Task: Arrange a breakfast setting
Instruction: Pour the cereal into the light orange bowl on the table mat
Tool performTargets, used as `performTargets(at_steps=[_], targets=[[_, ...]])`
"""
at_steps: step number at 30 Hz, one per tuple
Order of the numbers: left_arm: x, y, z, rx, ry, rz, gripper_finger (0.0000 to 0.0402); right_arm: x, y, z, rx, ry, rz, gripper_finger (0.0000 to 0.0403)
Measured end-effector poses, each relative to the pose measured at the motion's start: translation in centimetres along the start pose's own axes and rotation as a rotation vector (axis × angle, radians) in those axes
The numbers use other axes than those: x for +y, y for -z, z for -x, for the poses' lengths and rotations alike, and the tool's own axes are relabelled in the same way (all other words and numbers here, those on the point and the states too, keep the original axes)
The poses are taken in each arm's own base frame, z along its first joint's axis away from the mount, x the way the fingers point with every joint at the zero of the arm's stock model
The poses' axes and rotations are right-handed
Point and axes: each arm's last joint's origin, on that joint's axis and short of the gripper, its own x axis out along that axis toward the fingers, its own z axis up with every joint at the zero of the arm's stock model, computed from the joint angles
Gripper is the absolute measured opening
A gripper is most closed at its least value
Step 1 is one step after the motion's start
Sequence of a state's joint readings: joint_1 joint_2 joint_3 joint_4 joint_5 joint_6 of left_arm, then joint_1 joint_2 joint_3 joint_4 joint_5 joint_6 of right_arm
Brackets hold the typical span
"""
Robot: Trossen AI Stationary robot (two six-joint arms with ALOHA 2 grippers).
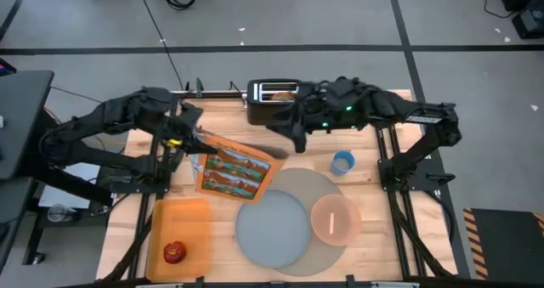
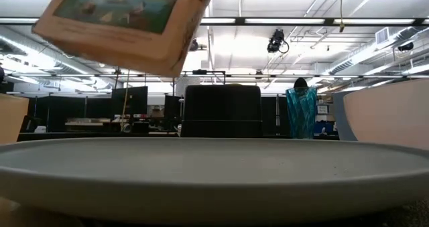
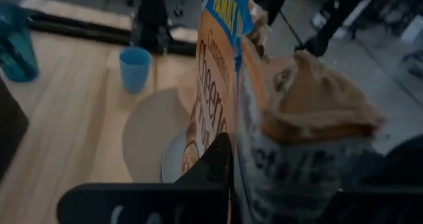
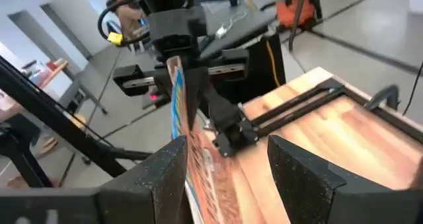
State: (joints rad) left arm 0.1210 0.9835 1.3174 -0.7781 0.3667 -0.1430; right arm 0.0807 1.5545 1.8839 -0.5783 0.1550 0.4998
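Two grippers: working over my table.
Left gripper [image 1: 194, 140]: clenching the cereal box [image 1: 233, 171] aloft.
Right gripper [image 1: 289, 140]: hanging unclenched beside it.
Pink bowl [image 1: 335, 217]: sitting on the grey mat [image 1: 316, 186], beside the plate [image 1: 272, 228].

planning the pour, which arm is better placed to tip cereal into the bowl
Left. Its claw already grips the cereal box, held tilted above the table toward the bowl. The right claw is open and holds nothing, farther back near the toaster.

A cereal box [image 1: 231, 171], black toaster [image 1: 270, 101] and orange tray [image 1: 180, 227].
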Motion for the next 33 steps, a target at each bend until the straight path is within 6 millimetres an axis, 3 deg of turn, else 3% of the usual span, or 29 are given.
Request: performTargets(at_steps=[7,11,15,22,27,33], targets=[[-0.1,0.3,-3.4,0.116,0.049,0.012,0.0009,0.7,0.2,-2.0,0.111,-0.027,-0.006,0.0217],[0.0,0.0,-5.4,0.143,0.054,0.056,0.0009,0.5,0.6,-1.7,0.17,-0.029,0.058,0.0216],[0.5,-1.6,-7.1,0.149,0.002,0.061,0.0009,-0.3,0.4,0.5,0.231,0.01,0.111,0.0216],[1.7,-6.3,-10.2,0.121,-0.073,0.045,0.0009,-1.7,-0.2,6.6,0.354,0.032,0.127,0.0216],[2.7,-8.6,-12.8,0.141,-0.107,0.058,0.0009,-2.1,-0.6,10.8,0.351,0.027,0.219,0.0209],[3.6,-9.5,-15.8,0.175,-0.129,0.105,0.0009,-2.5,-0.5,11.8,0.38,0.017,0.303,0.0204]])
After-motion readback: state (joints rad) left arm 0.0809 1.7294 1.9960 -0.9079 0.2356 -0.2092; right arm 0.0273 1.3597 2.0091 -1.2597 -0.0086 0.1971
